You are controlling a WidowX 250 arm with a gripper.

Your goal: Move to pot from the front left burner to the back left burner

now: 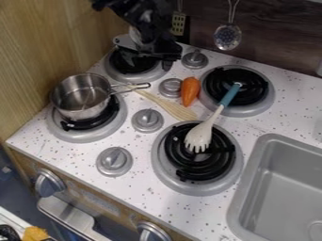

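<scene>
So, pot (pixel 82 99) to the lower left of the open end effector (pixel 147 64), apart.

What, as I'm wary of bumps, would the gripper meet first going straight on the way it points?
Probably the back left burner below the gripper, though depth is hard to judge.

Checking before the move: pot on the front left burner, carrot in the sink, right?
You have the carrot wrong: the camera view shows it on the counter, beside the back right burner. The pot is on the front left burner.
</scene>
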